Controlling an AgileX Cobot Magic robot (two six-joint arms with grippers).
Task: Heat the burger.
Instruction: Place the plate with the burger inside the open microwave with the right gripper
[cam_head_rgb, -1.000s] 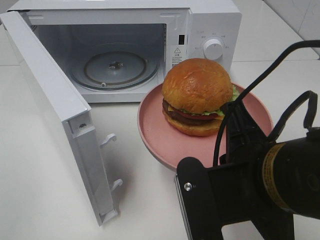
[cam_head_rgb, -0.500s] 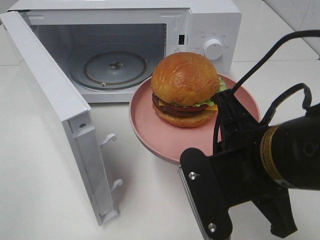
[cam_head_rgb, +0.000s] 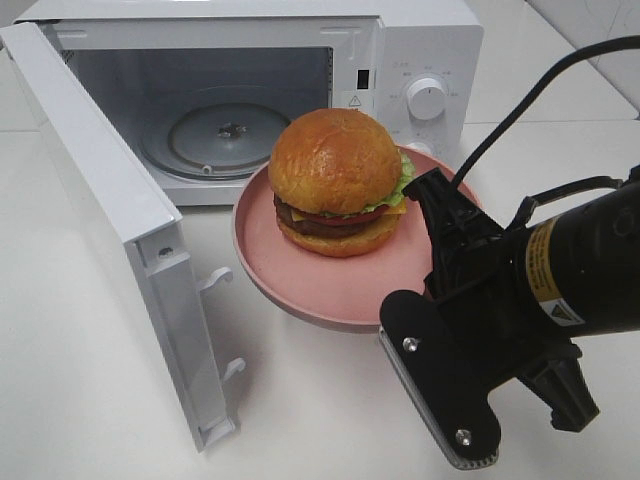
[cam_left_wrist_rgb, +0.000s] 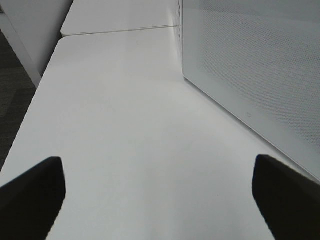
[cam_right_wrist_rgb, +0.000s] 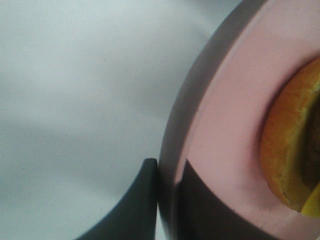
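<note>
Left tool (cam_left_wrist_rgb: 157, 169) wide open over worktop (cam_head_rgb: 60, 380), beside microwave door (cam_head_rgb: 100, 200). Burger (cam_head_rgb: 335, 180) on pink plate (cam_head_rgb: 330, 290) mid-worktop, before open microwave (cam_head_rgb: 420, 40). Right tool (cam_right_wrist_rgb: 167, 175) clamped on plate rim, just right of burger.

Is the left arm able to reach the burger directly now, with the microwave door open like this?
Probably not directly. The open microwave door stands between the left end effector and the burger, which sits on the pink plate on the door's other side. It would have to go around the door.
</note>
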